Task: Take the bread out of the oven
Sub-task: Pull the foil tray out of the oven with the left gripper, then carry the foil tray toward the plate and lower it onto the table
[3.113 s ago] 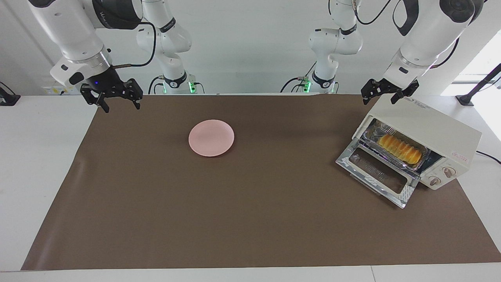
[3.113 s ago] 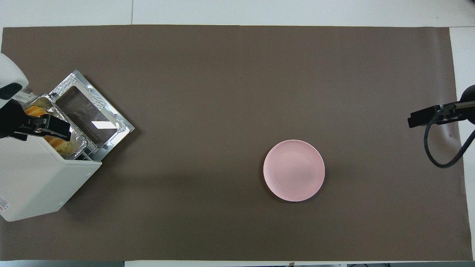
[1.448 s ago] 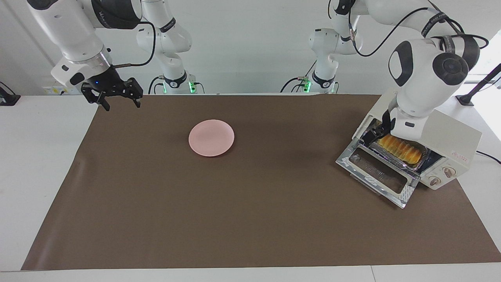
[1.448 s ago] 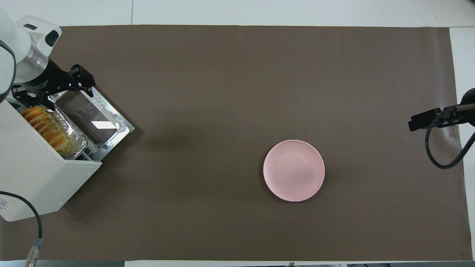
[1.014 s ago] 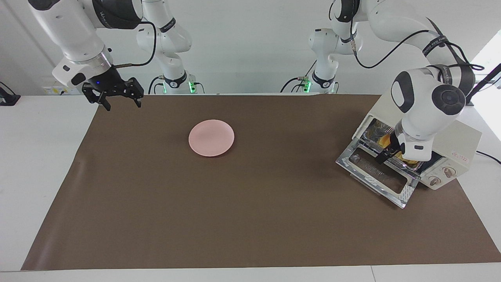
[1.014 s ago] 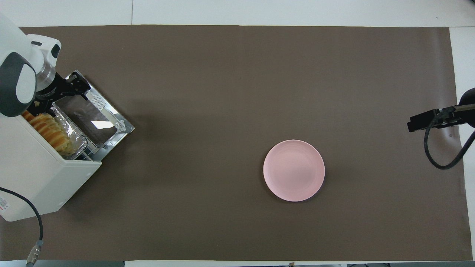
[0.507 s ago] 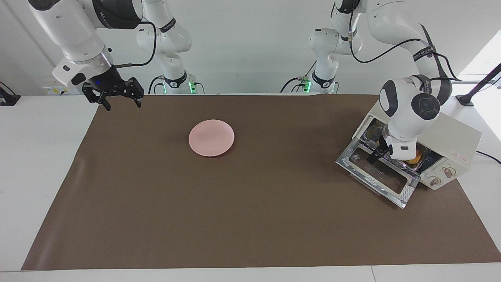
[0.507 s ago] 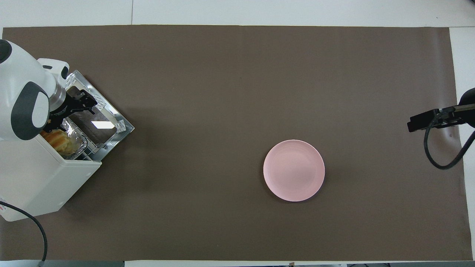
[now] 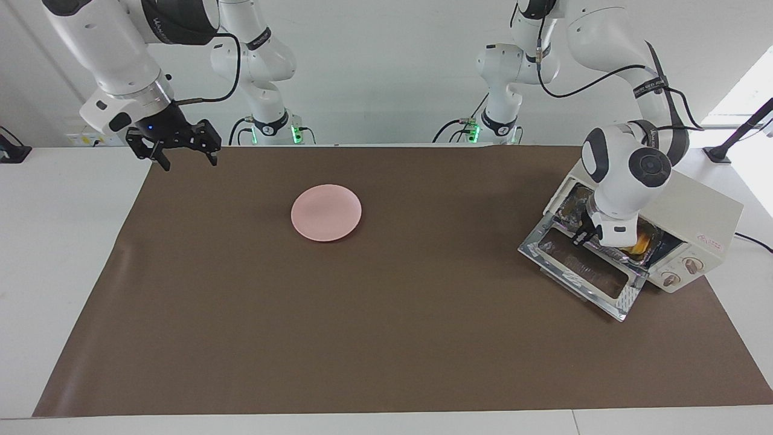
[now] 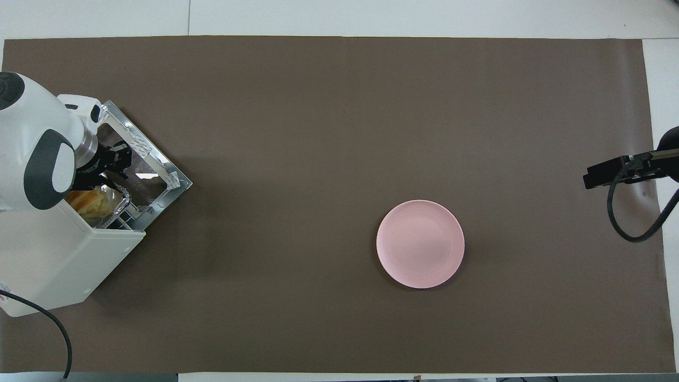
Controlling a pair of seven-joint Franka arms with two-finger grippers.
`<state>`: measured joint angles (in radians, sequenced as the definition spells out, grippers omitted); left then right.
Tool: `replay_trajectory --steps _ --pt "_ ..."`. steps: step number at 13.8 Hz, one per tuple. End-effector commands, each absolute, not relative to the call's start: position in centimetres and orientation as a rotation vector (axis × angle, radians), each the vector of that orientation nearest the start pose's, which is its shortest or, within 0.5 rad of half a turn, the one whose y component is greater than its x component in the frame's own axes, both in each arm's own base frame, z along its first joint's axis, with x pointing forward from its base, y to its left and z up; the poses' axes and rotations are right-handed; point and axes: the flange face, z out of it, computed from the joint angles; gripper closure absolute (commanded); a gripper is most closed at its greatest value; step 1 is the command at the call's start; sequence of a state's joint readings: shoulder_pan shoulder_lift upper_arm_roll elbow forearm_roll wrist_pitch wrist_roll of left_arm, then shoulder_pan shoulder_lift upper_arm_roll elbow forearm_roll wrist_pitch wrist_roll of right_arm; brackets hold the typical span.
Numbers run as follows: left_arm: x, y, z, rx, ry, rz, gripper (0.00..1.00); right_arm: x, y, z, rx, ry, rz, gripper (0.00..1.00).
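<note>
From my remote seat, the cream-white boxy toaster oven (image 9: 682,208) sits at the left arm's end of the brown mat (image 9: 386,338), at about three o'clock in the facing view, its glass drop-down door (image 9: 583,269) lying open on the mat. The left gripper (image 9: 584,234) is down at the oven's mouth, just over the edge of the silver foil tray (image 10: 114,204), but the white wrist covers most of it; I cannot tell whether its jaws are clenched or what they touch. Only one end of the golden-yellow ridged bread loaf (image 9: 641,243) peeks out in the tray, inside the oven; the rest is hidden by the arm. The round pink plate (image 9: 326,212) lies near the mat's middle. The right gripper (image 9: 181,154) waits at ten o'clock over the mat's corner, jaws released and holding nothing; in the overhead view only its tip shows at the frame edge.
</note>
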<state>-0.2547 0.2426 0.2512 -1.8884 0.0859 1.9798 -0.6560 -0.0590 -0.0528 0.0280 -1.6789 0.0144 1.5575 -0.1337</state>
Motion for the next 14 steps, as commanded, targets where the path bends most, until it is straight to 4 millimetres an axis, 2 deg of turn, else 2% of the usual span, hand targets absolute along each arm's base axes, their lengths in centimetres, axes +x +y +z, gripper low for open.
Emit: replay_trajectory --steps 1,3,4,5,6,7,9,11,13,14 --pt "58.9 -0.2 37.9 -2.833 -0.877 0.093 1.00 52.5 -1.4 60.2 -3.108 -0.138 0.126 0.00" --pt "60.3 -1.7 39.6 -2.853 -0.845 0.040 1.00 52.5 -1.4 60.2 -3.107 -0.138 0.128 0.00" --pt "61.3 -3.4 40.1 -2.865 -0.807 0.017 1.00 52.4 -1.4 60.1 -3.107 -0.138 0.131 0.00" --pt "61.9 -6.9 41.5 -2.897 -0.741 -0.021 1.00 52.5 -1.4 60.2 -3.107 -0.135 0.128 0.00" --pt "62.2 -9.6 41.9 -2.914 -0.683 -0.044 1.00 52.4 -1.4 60.1 -3.107 -0.135 0.131 0.00" --pt "62.0 -13.3 42.4 -2.940 -0.599 -0.077 1.00 52.5 -1.4 60.2 -3.107 -0.135 0.128 0.00" --pt "60.5 -19.6 43.0 -2.976 -0.445 -0.094 1.00 52.4 -2.2 60.2 -3.107 -0.116 0.128 0.00" --pt "58.0 -25.6 42.4 -3.054 -0.329 -0.051 1.00 52.3 -3.5 60.1 -3.107 -0.076 0.130 0.00" --pt "55.1 -30.5 42.1 -3.074 -0.171 -0.010 1.00 52.4 -3.2 60.1 -3.107 -0.083 0.130 0.00" --pt "53.5 -32.3 41.5 -3.073 -0.111 0.004 1.00 52.3 -3.3 60.1 -3.107 -0.080 0.130 0.00"
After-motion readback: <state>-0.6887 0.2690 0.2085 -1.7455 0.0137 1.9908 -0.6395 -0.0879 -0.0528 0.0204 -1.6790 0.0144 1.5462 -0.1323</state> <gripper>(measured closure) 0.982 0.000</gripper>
